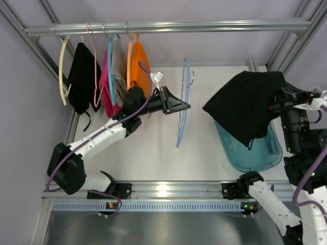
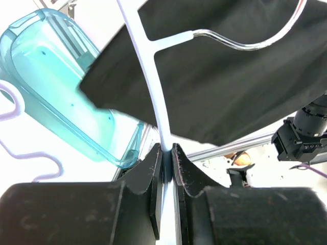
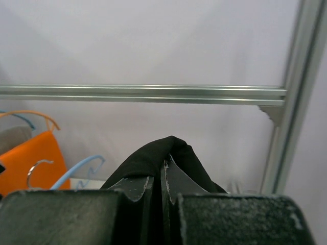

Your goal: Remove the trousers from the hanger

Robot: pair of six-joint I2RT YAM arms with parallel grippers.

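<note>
My left gripper [image 1: 179, 105] is shut on the upper bar of a bare pale blue hanger [image 1: 184, 102], held in the air over the middle of the table. In the left wrist view the jaws [image 2: 167, 153] pinch the hanger's thin bar [image 2: 153, 76]. My right gripper [image 1: 278, 104] is shut on the black trousers [image 1: 248, 104], which hang free of the hanger above a teal bin [image 1: 255, 153]. In the right wrist view black cloth [image 3: 153, 158] bulges over the closed gripper [image 3: 162, 171]. The orange trousers [image 1: 139, 64] hang on the rail at the back.
A metal rail [image 1: 168, 25] at the back carries a cream hanger [image 1: 63, 71], a black garment [image 1: 82, 76], a magenta garment [image 1: 107, 81] and a beige one. Aluminium frame posts stand at both sides. The teal bin [image 2: 61, 92] lies at the right.
</note>
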